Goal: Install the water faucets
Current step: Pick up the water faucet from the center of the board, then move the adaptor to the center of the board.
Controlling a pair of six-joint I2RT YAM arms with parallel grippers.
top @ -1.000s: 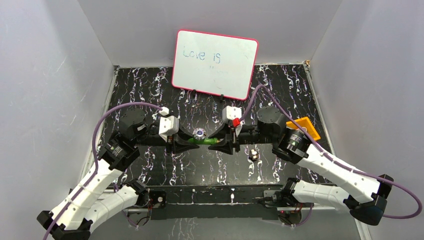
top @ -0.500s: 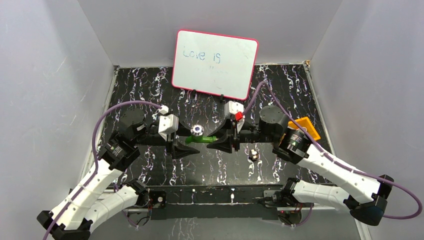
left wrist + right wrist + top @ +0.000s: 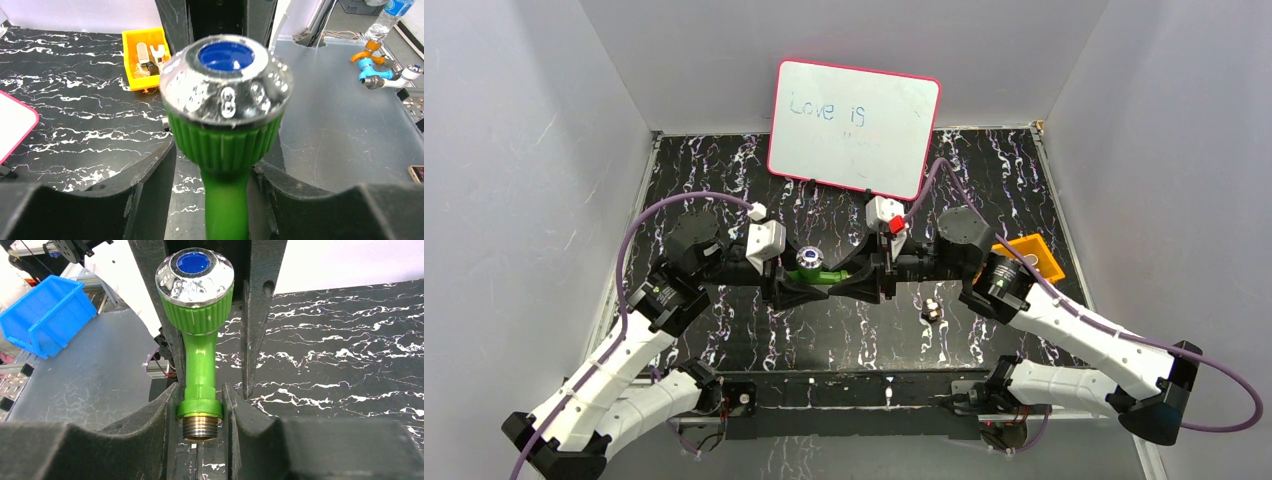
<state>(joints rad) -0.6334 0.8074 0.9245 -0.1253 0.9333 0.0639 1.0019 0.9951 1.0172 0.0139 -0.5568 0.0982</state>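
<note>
The water faucet [image 3: 816,268] hangs above the black marbled table between my two grippers, its blue-and-silver knob facing up. My right gripper [image 3: 856,282] is shut on the faucet's green collar [image 3: 200,407], just above the silver threaded end. The green body [image 3: 199,355] rises from there to the knob. My left gripper [image 3: 807,283] comes in from the other side. In the left wrist view the knob [image 3: 225,75] fills the middle. The left gripper [image 3: 220,165] is closing around the green stem below the knob's ribbed skirt. A gap stays between the left finger and the thin stem.
A white board [image 3: 854,128] with a pink rim stands at the back. An orange tray [image 3: 1039,255] with metal pieces sits at the right, also seen in the left wrist view [image 3: 145,57]. A small metal part [image 3: 931,311] lies on the table in front of the right gripper.
The left gripper let go, opened, and came back in around the stem below the knob's skirt. The right gripper drew slightly closer to the left. The faucet shifted slightly left and back.
</note>
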